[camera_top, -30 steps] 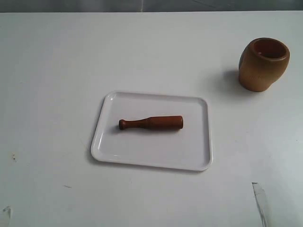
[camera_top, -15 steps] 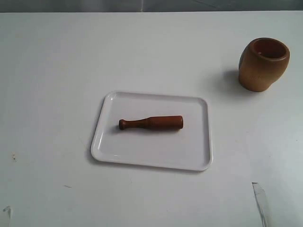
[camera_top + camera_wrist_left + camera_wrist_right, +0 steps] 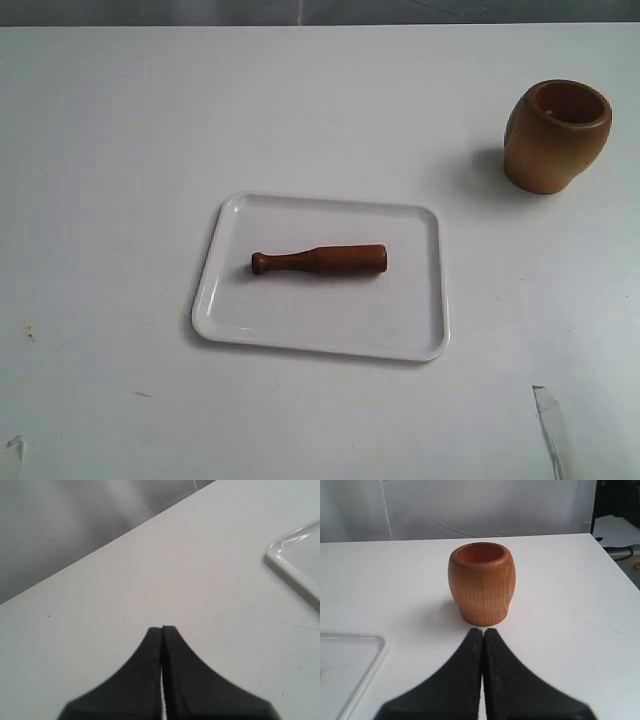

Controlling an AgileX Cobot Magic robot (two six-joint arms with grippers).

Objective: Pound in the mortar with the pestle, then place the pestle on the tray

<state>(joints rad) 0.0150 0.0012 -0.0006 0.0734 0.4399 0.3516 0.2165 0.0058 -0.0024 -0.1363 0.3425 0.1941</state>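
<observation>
The dark reddish-brown pestle (image 3: 319,260) lies flat in the middle of the white tray (image 3: 418,328), its thin knobbed handle to the left. The light-brown wooden mortar (image 3: 556,135) stands upright at the far right of the table, apart from the tray. Neither gripper shows in the exterior view. My left gripper (image 3: 163,628) is shut on nothing over bare table, with a corner of the tray (image 3: 287,557) off to one side. My right gripper (image 3: 483,630) is shut and empty, pointing at the mortar (image 3: 481,583) just ahead; a tray corner (image 3: 372,642) shows beside it.
The white table (image 3: 120,150) stretches around the tray, with its far edge at the top of the exterior view. A thin grey strip (image 3: 549,425) lies near the front right. A table edge and clutter (image 3: 620,545) show beyond the mortar in the right wrist view.
</observation>
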